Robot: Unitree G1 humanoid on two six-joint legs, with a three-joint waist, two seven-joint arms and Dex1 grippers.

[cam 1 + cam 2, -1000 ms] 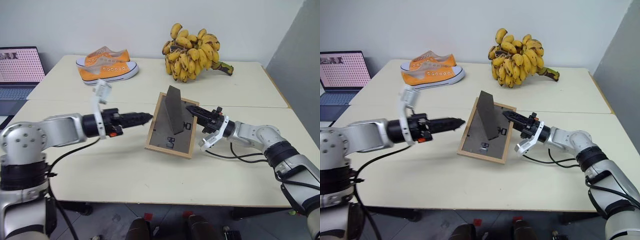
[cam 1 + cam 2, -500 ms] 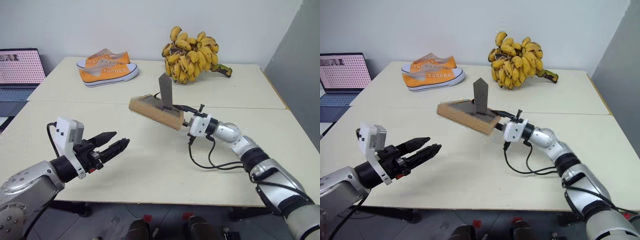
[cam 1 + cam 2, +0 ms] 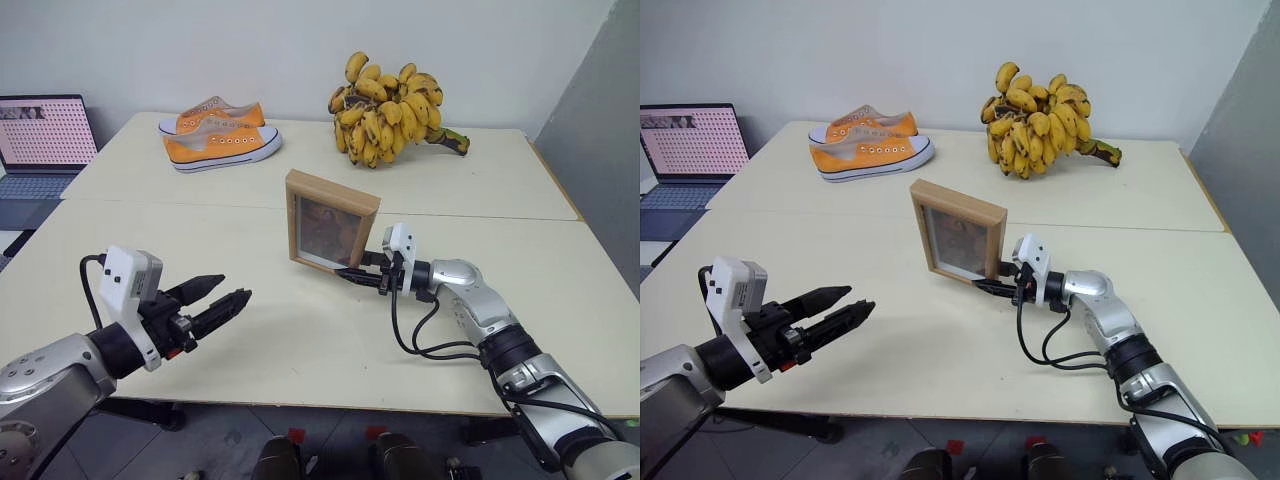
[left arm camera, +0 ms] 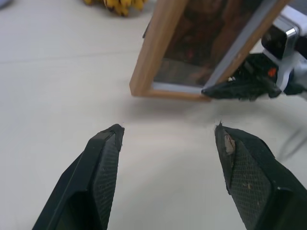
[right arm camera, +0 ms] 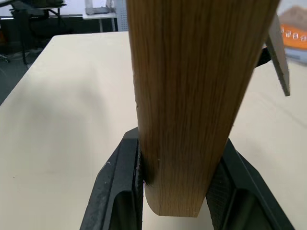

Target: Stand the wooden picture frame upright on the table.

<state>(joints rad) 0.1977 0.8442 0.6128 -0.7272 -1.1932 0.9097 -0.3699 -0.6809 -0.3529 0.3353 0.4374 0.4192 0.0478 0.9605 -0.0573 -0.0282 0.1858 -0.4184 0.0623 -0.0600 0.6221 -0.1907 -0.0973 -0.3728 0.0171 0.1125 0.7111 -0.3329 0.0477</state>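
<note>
The wooden picture frame (image 3: pixel 330 222) is held above the middle of the table (image 3: pixel 300 345), its dark portrait facing me. My right gripper (image 3: pixel 352 273) is shut on the frame's lower right corner, a black finger (image 5: pixel 117 191) on each face of the light-wood edge (image 5: pixel 192 96). The frame leans slightly; its lower edge is clear of the tabletop. A grey prop stand (image 5: pixel 278 52) sticks out behind it. My left gripper (image 3: pixel 235 288) hovers open at the front left, apart from the frame (image 4: pixel 192 48), with nothing between its fingers.
A pair of orange sneakers (image 3: pixel 215 140) lies at the back left, a big bunch of bananas (image 3: pixel 390 95) at the back centre. A laptop (image 3: pixel 40 135) sits off the table's left edge. A black cable (image 3: pixel 425 345) loops on the table under my right arm.
The right gripper rolled the frame from back-up and tilted to nearly upright with the painting facing me. The left arm pulled back and down to the front left, still open.
</note>
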